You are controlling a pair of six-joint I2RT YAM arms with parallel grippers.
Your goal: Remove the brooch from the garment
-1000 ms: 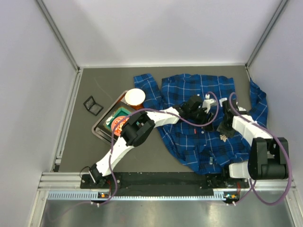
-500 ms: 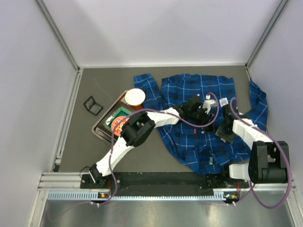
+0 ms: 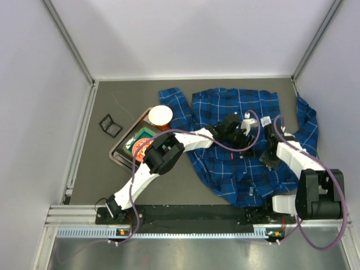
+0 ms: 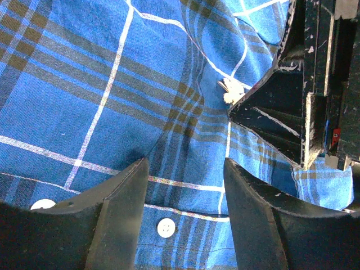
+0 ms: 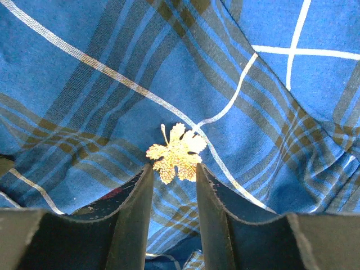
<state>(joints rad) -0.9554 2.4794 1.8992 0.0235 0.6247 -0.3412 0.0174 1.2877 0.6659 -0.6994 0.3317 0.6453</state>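
Okay, so from above: my right claw (image 3: 269,160) and left claw (image 3: 242,138) are both down on the garment (image 3: 225,104). Left wrist: left claw gaping wide over the cloth, just below the brooch (image 4: 229,90). Right wrist: right claw looks pinched onto the brooch's lower edge. My worry is that the bite's shallow and nothing clamps the fabric, so a pull could slip off or just tent the shirt.

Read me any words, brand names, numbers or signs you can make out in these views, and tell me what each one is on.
No text can be read.
Too small: print on the orange packet and green packet in the metal tray.
Too small: the small white label on the blue plaid shirt.
Both wrist views: no writing.
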